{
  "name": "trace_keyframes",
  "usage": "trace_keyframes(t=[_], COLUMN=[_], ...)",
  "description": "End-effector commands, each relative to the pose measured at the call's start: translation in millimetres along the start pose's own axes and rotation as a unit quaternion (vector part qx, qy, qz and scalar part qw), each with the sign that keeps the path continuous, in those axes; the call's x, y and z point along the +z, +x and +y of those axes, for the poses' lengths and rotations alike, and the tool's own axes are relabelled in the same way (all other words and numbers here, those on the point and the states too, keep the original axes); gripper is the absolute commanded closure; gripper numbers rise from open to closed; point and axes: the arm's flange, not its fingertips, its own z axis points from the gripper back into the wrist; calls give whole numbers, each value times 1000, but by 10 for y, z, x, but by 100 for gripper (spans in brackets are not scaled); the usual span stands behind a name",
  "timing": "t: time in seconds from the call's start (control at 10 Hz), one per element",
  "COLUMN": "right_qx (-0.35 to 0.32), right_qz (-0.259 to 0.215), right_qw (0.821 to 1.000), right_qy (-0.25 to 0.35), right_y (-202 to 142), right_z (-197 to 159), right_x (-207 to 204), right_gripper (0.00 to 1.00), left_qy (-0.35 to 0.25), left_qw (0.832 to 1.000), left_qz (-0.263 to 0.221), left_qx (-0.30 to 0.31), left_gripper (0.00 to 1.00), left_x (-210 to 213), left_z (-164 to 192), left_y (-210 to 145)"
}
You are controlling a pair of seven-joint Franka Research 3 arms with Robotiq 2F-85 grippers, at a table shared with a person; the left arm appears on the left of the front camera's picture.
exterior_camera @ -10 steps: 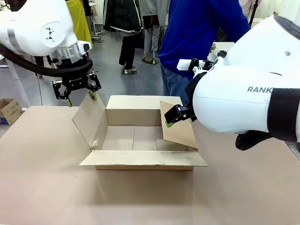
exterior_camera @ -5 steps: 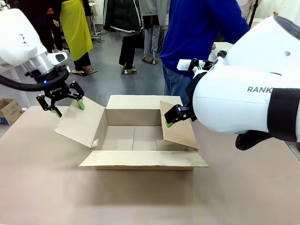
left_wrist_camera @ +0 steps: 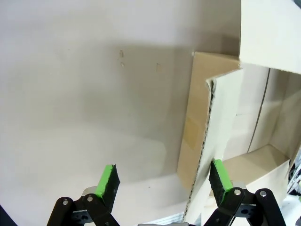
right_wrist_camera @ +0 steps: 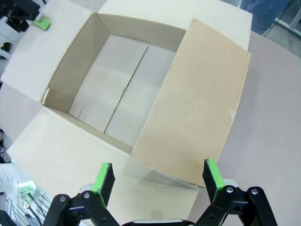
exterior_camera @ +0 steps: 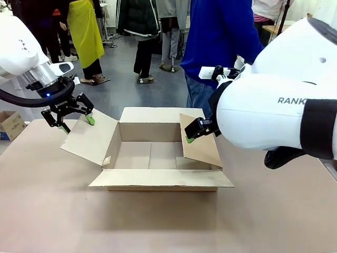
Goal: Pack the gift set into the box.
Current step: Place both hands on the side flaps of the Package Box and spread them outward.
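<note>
1. Grippers first: the left gripper (exterior_camera: 78, 122) had its jaws spread wide and carried nothing. It hung at the outer top edge of the left flap (exterior_camera: 89, 138), with one green pad (exterior_camera: 90, 119) over that edge; contact could not be confirmed
2. The right gripper (exterior_camera: 190, 136) was likewise fully spread and empty, and sat at the upper edge of the right flap (exterior_camera: 204, 147). In the right wrist view that flap (right_wrist_camera: 193, 99) lay between and beyond the open fingers, with no grip on it
3. The box (exterior_camera: 150, 132) stood at the middle of the table (exterior_camera: 52, 211), top open, and its floor showed as bare cardboard. The left flap was splayed outward, the near flap (exterior_camera: 163, 179) lay roughly flat, and the right flap leaned inward over the opening
4. Judgement: the step in hand was clearing the flaps from the opening, so packing proper had not begun
5. Recommendation: push each flap near its free edge, outward and down past its crease, so that it does not spring back. The right flap needs this most, since it overhangs the space where the load must go
6. Risk noted: a one-sided push may slide the light box across the table, so the opposite arm should brace or push in balance
</note>
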Motion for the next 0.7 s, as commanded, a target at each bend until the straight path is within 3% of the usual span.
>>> trace_keyframes(t=[0.0,0.2,0.3,0.5,0.6], right_qx=[6,0,23,-37,-47], right_qz=[-3,0,67,205,211], right_qw=[1000,1000,996,970,970], right_qy=[-5,0,-61,-126,-108], right_y=[20,0,386,819,816], right_z=[-11,0,278,581,596], right_x=[-9,0,-29,-73,-159], right_gripper=[0,0,0,0,0], left_qy=[15,15,15,15,15], left_qw=[1000,1000,1000,1000,1000], left_qz=[-5,-5,-5,-5,-5], left_qx=[10,10,10,10,10], left_gripper=[0,0,0,0,0], left_x=[3,3,3,3,3], left_z=[-32,-32,-32,-32,-32], left_y=[-25,-25,-25,-25,-25])
